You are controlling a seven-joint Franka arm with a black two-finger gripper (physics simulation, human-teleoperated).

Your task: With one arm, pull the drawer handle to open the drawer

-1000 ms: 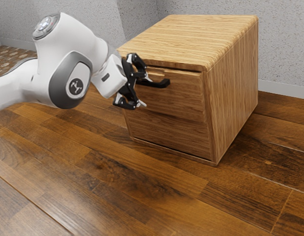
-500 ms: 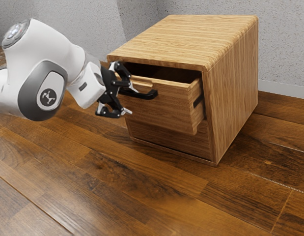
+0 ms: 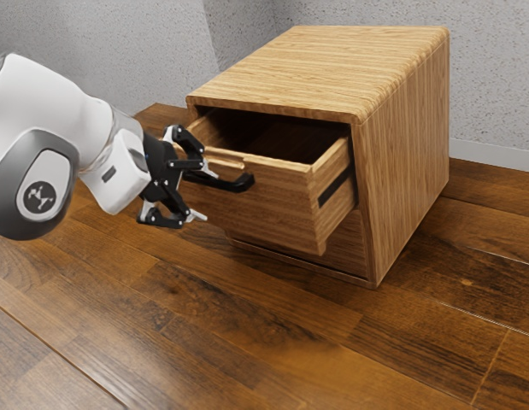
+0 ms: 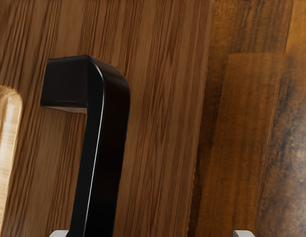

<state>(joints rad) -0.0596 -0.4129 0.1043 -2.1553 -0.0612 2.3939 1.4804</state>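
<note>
Claw (image 3: 202, 194) wide around black handle (image 3: 232, 182), drawer (image 3: 277, 201) partway open, handle's near end hidden by claw

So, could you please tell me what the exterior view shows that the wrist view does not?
Exterior adds the arm, the open hand straddling the handle, the whole cabinet and the inside of the pulled-out drawer. Wrist adds a close look at the handle's bent end standing off the drawer front. Both share the black handle, the drawer front and the wooden floor.
</note>
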